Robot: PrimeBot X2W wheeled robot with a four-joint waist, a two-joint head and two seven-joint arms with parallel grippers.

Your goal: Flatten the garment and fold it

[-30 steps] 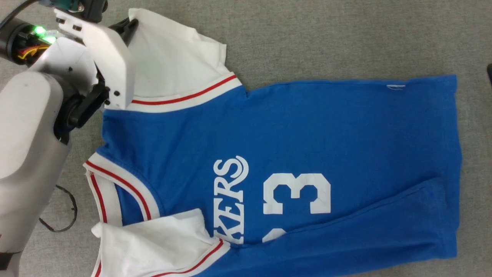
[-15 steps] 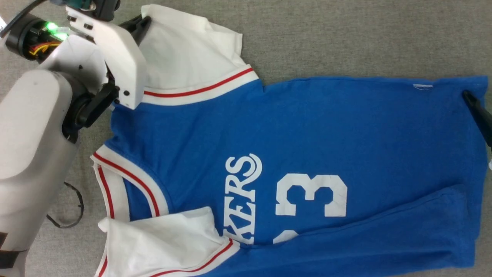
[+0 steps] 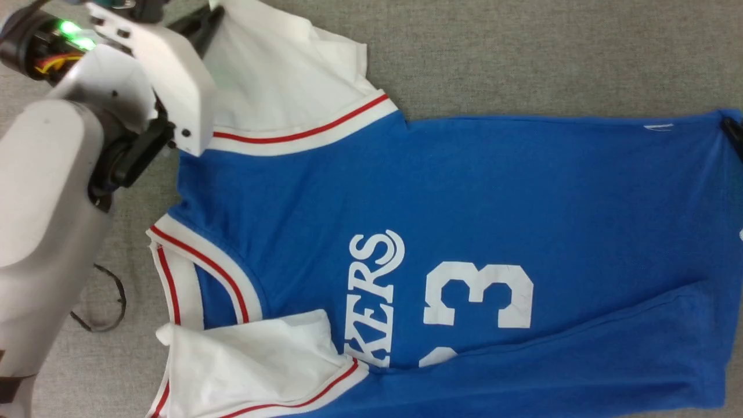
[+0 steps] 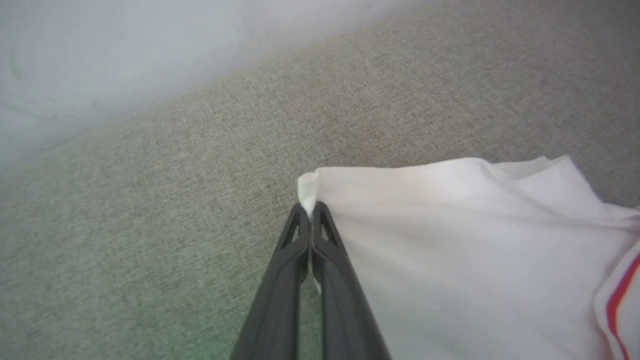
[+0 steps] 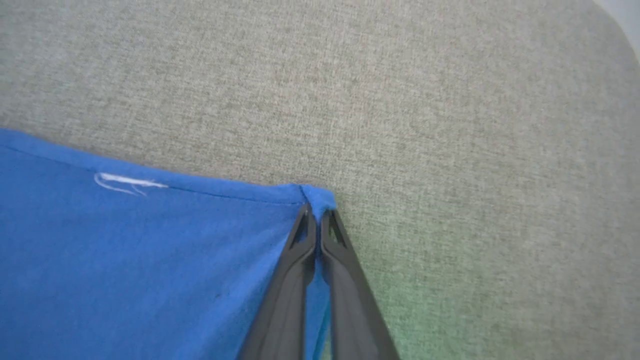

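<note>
The garment point(image 3: 464, 191), a royal-blue jersey with white sleeves, red-striped trim and a white 3, lies spread on grey cloth, collar to the left and hem to the right. My left gripper point(image 3: 203, 23) is at the top left, shut on the corner of the upper white sleeve point(image 4: 450, 250); in the left wrist view its tips point(image 4: 311, 212) pinch the sleeve's edge. My right gripper point(image 3: 732, 129) shows at the far right edge, at the hem's upper corner. In the right wrist view this gripper point(image 5: 318, 215) is shut on that blue corner point(image 5: 150, 260). The lower sleeve lies crumpled and a diagonal fold crosses the lower hem.
A thin dark cable loop point(image 3: 104, 307) lies on the grey surface point(image 3: 522, 52) left of the collar, beside my pale left forearm point(image 3: 40, 220). Beyond the sleeve, a pale wall point(image 4: 75, 60) borders the surface. Bare grey cloth point(image 5: 475, 150) stretches past the hem corner.
My right gripper has come down to the hem's upper corner and shut on it. The jersey's upper edge now runs straighter. The head view has shifted a little.
</note>
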